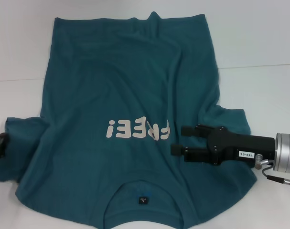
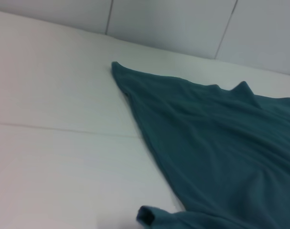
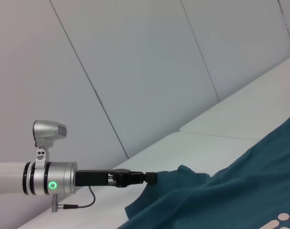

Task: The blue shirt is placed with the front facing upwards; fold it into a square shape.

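- Collar and neck tag [image 1: 143, 200] sit closest to me in the head view, so the blue shirt [image 1: 121, 95] lies front up with its hem at the far end and the white "FREE!" lettering [image 1: 137, 130] just inboard of my right gripper [image 1: 178, 140].
- That right gripper hovers over the shirt's right sleeve area, pointing toward the lettering; its two fingers stand apart with cloth visible between them, so I read it as released and holding nothing.
- My left gripper [image 3: 152, 177] is at the opposite sleeve, right at the bunched fabric; it is clenched on the cloth.
- Cloth under and around the right gripper is rumpled, with creases running away from it toward the far hem.
- Risk, as I judge it: if I close on that rumpled patch I may pinch two layers, and the fold would drag the body sideways.
- Another risk: the two sleeves lie unevenly, so folding both inward could give a lopsided shape instead of a square.
- Lifting too little could smear the lettering side along the surface and add wrinkles.
- Underneath is a white table [image 2: 54, 157], smooth and pale, with a faint seam crossing it.
- Behind it stands a panelled grey-white wall [image 3: 149, 67].
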`<state>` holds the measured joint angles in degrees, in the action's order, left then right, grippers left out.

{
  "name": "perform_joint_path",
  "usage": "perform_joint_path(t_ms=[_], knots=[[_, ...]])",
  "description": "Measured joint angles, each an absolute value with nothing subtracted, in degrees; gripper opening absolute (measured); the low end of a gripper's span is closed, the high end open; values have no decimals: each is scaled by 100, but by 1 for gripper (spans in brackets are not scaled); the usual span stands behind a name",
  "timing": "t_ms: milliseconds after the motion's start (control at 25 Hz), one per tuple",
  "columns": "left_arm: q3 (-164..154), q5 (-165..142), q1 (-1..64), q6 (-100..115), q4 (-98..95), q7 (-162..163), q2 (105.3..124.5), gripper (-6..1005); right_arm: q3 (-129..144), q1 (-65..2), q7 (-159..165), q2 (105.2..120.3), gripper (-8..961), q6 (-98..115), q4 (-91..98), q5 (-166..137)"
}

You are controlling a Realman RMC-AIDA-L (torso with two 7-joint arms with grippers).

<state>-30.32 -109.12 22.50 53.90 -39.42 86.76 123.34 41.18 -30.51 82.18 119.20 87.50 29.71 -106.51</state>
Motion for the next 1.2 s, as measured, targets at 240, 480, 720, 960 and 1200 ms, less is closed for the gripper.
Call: perform_joint_path(t_ms=[240, 480, 720, 960, 1200], knots=[[-3032, -10950, 2229, 5388, -4179, 8749, 12328, 6, 4106, -3080, 8237, 11930, 907, 8746, 2971, -10651], [-3033, -10968, 2298, 5385, -4313, 8779, 12270, 7, 4104, -3093, 8242, 11934, 907, 8745, 2951, -10652], [-3038, -10982, 2341, 5282, -4438, 8805, 12218, 8, 4104, -3094, 8264, 11934, 906, 8772, 2936, -10651], [-3033, -11121, 2446, 5260, -4573, 8830, 12184, 9, 4105, -3096, 8295, 11937, 906, 8764, 2936, -10646], [-3056, -11127, 2485, 5257, -4768, 8877, 12179, 11, 4105, -3102, 8301, 11943, 906, 8754, 2935, -10642]])
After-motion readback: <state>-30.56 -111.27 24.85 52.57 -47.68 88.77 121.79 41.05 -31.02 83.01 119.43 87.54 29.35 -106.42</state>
